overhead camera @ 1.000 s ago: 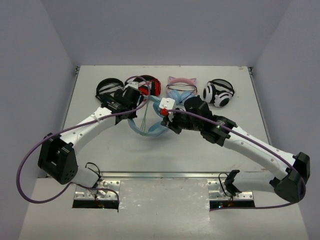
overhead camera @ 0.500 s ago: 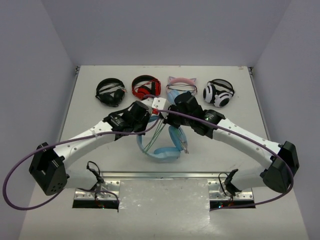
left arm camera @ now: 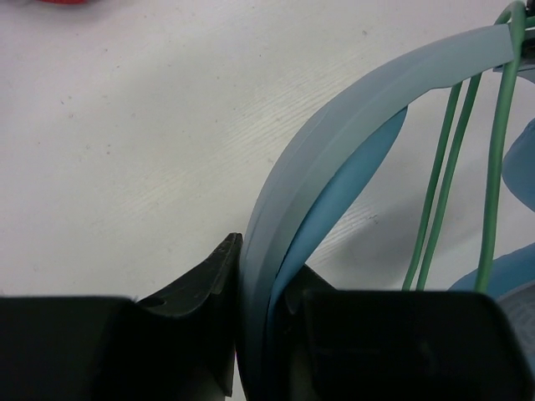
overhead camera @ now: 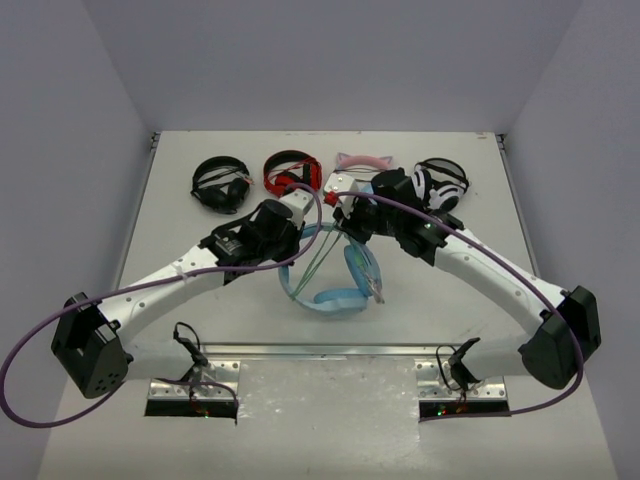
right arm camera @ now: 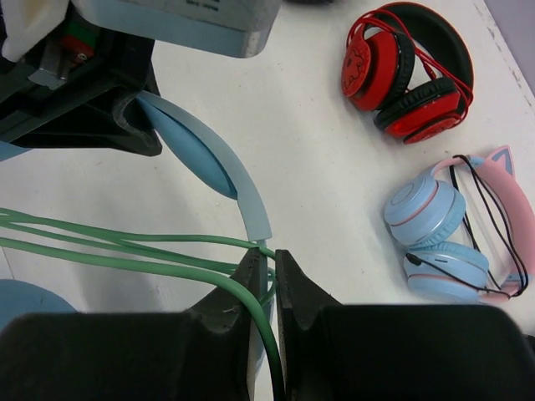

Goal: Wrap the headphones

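L gripper (left arm camera: pixel 259 276) still clamps headband (left arm camera: pixel 351 117); R gripper (right arm camera: pixel 267 263), pinching cable (right arm camera: pixel 167 268), has pulled farther back, so wrap prob. partway.

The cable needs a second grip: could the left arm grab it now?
Probably not: the left jaws are shut on the headband, so they would have to let go first. The cable runs just beside them, pinched in the right jaws.

My black fingers (left arm camera: pixel 199 280) looked like matt plastic. The headphones (left arm camera: pixel 334 159) had a smooth, matt plastic band, and their green cable (left arm camera: pixel 435 200) looked rubbery and slightly shiny. The white table (left arm camera: pixel 125 125) was matt and faintly grained.
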